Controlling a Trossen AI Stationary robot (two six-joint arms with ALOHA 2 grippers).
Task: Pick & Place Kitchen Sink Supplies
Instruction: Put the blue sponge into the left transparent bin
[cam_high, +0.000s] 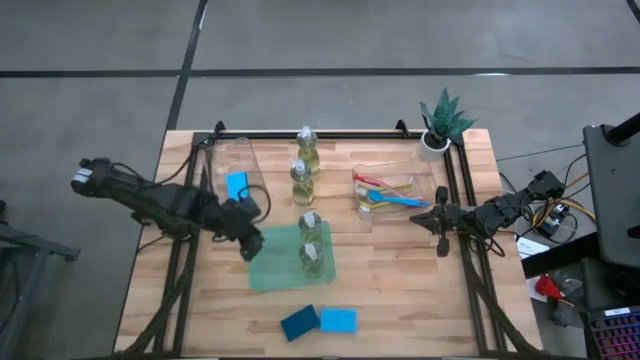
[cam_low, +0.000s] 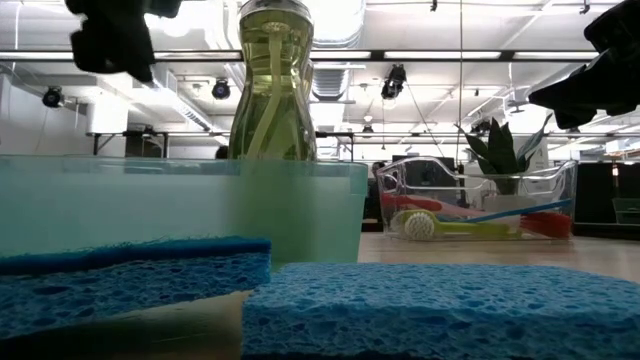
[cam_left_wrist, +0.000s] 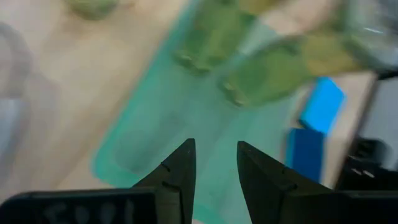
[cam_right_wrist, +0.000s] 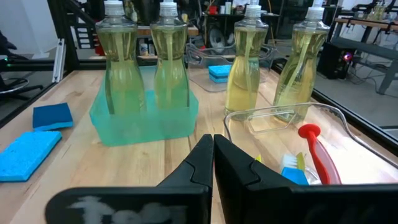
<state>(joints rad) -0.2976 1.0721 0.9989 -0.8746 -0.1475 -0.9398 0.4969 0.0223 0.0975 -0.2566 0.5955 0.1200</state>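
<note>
My left gripper (cam_high: 252, 245) (cam_left_wrist: 214, 152) hovers open over the left end of a teal tray (cam_high: 278, 268) (cam_left_wrist: 155, 124); it holds nothing. Two clear bottles of yellow liquid (cam_high: 309, 222) (cam_high: 312, 258) stand in the tray. Two more (cam_high: 306, 146) (cam_high: 300, 182) stand on the table behind it. One blue sponge (cam_high: 237, 185) lies in the left clear bin (cam_high: 222, 160). Two sponges (cam_high: 300, 322) (cam_high: 338, 320) lie near the table's near edge. Coloured brushes (cam_high: 385, 198) (cam_right_wrist: 314, 149) lie in the right clear bin (cam_high: 425, 178). My right gripper (cam_high: 425, 215) (cam_right_wrist: 213, 140) is shut, beside that bin.
A small potted plant (cam_high: 440, 125) stands at the far right corner, behind the brush bin. Black frame rails run along both side edges of the table. Bare wood shows between the tray and my right gripper, and to the right of the two near sponges.
</note>
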